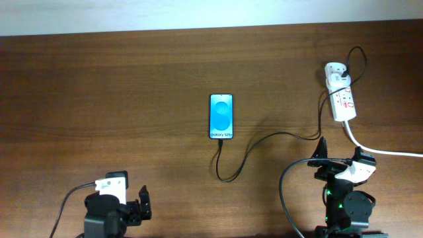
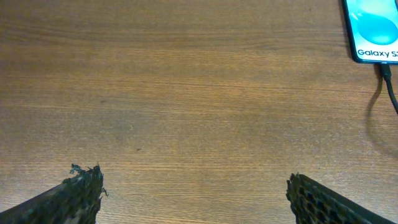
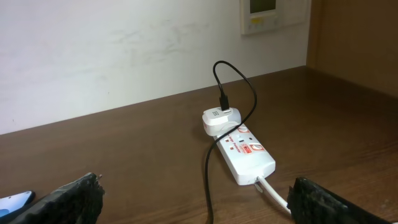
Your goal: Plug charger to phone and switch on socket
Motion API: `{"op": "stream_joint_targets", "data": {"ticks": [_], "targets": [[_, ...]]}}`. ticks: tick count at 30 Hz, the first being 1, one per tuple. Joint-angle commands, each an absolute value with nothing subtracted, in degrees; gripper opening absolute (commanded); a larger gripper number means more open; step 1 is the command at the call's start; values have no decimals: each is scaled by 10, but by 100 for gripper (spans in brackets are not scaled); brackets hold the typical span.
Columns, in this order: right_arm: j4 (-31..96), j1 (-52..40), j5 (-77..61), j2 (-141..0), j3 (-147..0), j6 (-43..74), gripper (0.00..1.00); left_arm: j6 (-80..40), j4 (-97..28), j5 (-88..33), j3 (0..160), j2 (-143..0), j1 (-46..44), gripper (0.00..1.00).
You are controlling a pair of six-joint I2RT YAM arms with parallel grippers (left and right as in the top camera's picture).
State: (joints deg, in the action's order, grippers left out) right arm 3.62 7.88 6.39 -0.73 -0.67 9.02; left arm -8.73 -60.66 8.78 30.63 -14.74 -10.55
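The phone [image 1: 221,116] lies flat in the middle of the brown table [image 1: 99,99], with its blue screen lit up. The charger [image 1: 284,134] is a thin black wire. Its tip meets the bottom edge of the phone, but it is too small to tell if it is pushed all the way in. The wire makes a loop below the phone, then runs off to the right and up to a white adapter [image 1: 336,71]. The adapter sits in the far end of the socket [image 1: 343,100], well to the right of the phone. The red marks on the socket are too tiny to show whether it is on. A thick white cord [image 1: 383,151] leaves the socket and is cut off at the picture's edge.

The left gripper [image 2: 191,180] is below and left of the phone, fingers wide apart and holding nothing. Its camera sees only a corner of the phone. The right gripper [image 3: 196,185] is below and right of the phone, also spread wide and holding nothing.
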Motion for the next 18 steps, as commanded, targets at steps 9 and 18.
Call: {"op": "stream_joint_targets", "data": {"ticks": [9,18], "targets": [[41,76,61,-3,-3,90,99,63,-175,58,127,-3,-29,99],[41,76,60,-3,-3,90,99,63,-50,7,5,-3,-16,99]]}}
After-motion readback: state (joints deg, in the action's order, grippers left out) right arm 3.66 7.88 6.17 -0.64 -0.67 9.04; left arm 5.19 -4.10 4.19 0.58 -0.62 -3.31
